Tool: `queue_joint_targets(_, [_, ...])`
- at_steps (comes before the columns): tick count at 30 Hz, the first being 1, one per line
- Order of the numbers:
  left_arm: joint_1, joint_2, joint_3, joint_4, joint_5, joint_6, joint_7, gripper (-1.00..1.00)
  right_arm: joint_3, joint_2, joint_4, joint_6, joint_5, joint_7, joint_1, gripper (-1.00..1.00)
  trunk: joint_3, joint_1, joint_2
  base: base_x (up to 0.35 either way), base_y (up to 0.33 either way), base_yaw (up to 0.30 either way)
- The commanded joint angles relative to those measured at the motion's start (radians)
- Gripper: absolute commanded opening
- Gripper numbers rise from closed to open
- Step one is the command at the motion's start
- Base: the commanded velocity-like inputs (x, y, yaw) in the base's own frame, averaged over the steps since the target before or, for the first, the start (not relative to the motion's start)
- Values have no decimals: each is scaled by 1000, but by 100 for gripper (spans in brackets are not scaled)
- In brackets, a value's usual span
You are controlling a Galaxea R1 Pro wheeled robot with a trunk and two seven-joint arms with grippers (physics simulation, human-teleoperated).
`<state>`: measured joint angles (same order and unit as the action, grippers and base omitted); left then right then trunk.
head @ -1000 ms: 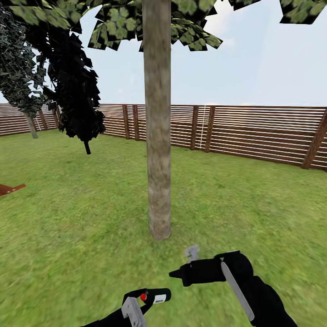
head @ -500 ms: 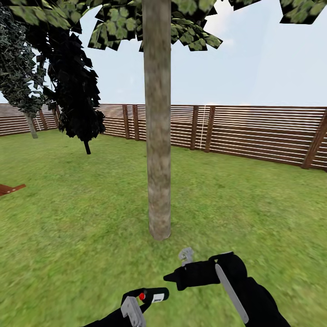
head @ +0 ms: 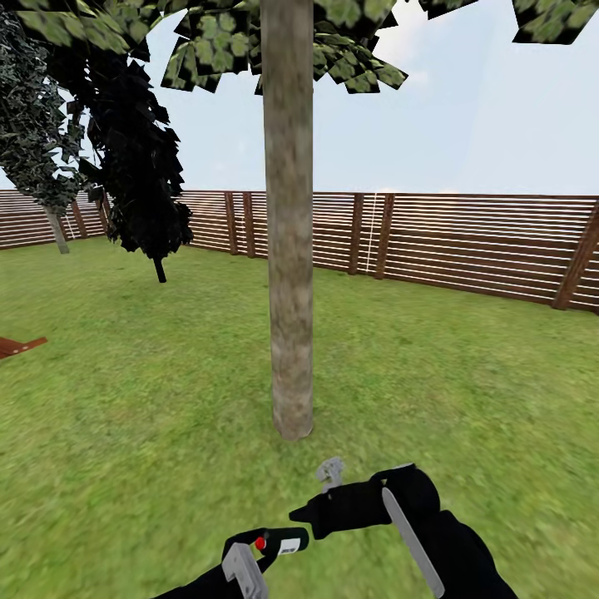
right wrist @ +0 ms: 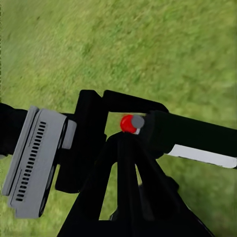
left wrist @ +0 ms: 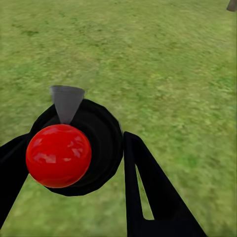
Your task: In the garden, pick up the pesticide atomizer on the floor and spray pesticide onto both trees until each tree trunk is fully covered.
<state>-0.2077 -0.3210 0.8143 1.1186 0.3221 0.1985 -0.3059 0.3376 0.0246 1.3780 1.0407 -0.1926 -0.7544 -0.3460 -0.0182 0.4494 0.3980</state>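
The pesticide atomizer (head: pixel 281 542) is a black body with a red button and a white mark, held low over the grass in my left gripper (head: pixel 256 556). In the left wrist view the atomizer (left wrist: pixel 101 136) sits between the two black fingers, its grey nozzle pointing away, and my left gripper (left wrist: pixel 74 155) is shut on it. My right gripper (head: pixel 301 512) is shut, its tip just right of and above the atomizer's front end. In the right wrist view my right gripper (right wrist: pixel 126 139) points at the red button on the atomizer (right wrist: pixel 192 136). A tree trunk (head: pixel 289 249) stands straight ahead, a short way beyond both grippers.
Grass lawn (head: pixel 125 416) lies all round. A brown slat fence (head: pixel 466 241) runs along the back. A dark, near-black tree (head: pixel 141 166) stands at the back left, with a grey-leaved tree (head: pixel 33 125) further left. A red-brown object (head: pixel 17 345) shows at the left edge.
My right gripper has moved left and slightly down, closing in on the atomizer's front end. The left gripper and atomizer have barely shifted.
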Motion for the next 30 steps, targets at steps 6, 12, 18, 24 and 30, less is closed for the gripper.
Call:
queue_joint_targets(6, [-4, -4, 12, 9, 9, 9, -4, -100, 13, -2, 17, 6, -28, -10, -1, -100, -2, 1, 2, 0, 0, 0])
queue_joint_targets(12, [-4, -4, 12, 9, 9, 9, -4, -100, 13, -2, 23, 6, -31, -10, -1, -100, -2, 1, 2, 0, 0, 0])
queue_joint_targets(18, [-4, -4, 12, 9, 9, 9, -4, -100, 13, -2, 23, 6, -31, -10, -1, -100, -2, 1, 2, 0, 0, 0])
queue_joint_targets(24, [19, -10, 4, 10, 12, 10, -15, -100, -2, -25, 29, 6, -39, -12, 2, -100, -2, 1, 2, 0, 0, 0])
queue_joint_targets(30, [35, -12, 2, 10, 12, 10, -18, -100, -5, -79, 31, 6, -42, -13, 3, -100, -2, 1, 2, 0, 0, 0])
